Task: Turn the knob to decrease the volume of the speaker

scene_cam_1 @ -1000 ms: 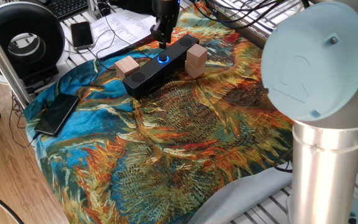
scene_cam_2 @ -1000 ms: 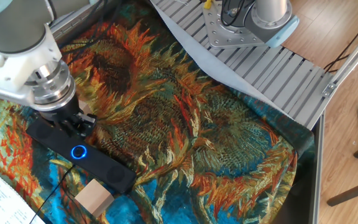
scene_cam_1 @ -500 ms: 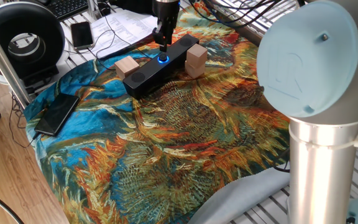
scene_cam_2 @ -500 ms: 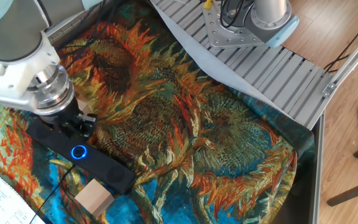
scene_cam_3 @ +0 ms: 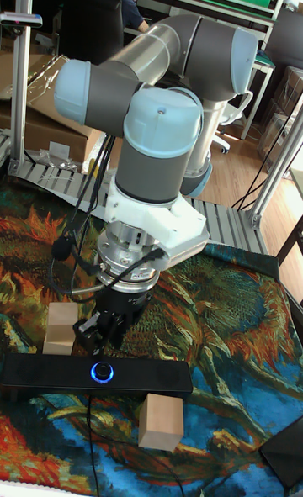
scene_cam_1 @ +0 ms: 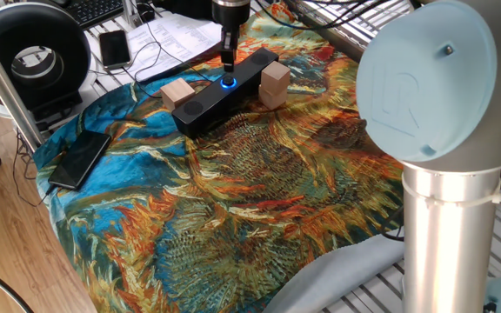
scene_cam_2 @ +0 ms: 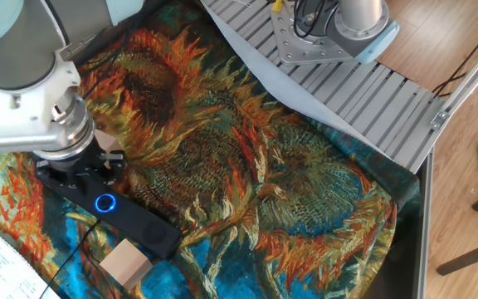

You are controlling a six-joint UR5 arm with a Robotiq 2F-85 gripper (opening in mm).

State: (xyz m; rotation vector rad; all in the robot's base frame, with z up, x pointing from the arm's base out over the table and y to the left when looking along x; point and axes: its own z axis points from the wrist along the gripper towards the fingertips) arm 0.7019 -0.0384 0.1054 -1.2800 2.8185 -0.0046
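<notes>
The speaker (scene_cam_1: 200,104) is a long black bar lying on the sunflower-patterned cloth; it also shows in the other fixed view (scene_cam_2: 143,226) and the tall view (scene_cam_3: 42,377). Its knob (scene_cam_1: 227,83) glows with a blue ring on the top face (scene_cam_2: 104,202) (scene_cam_3: 103,371). My gripper (scene_cam_1: 227,63) points straight down just behind and above the knob (scene_cam_2: 85,172) (scene_cam_3: 101,333). Its fingers look slightly apart and hold nothing. Whether the tips touch the speaker is unclear.
Three wooden blocks (scene_cam_1: 178,91) (scene_cam_1: 275,83) flank the speaker. A flat black phone (scene_cam_1: 80,158) lies at the cloth's left edge, and a large round black device (scene_cam_1: 33,52) stands behind it. The arm's big base joint (scene_cam_1: 433,87) fills the right foreground.
The gripper has turned about its vertical axis and shifted slightly down toward the speaker. The speaker and blocks have not moved.
</notes>
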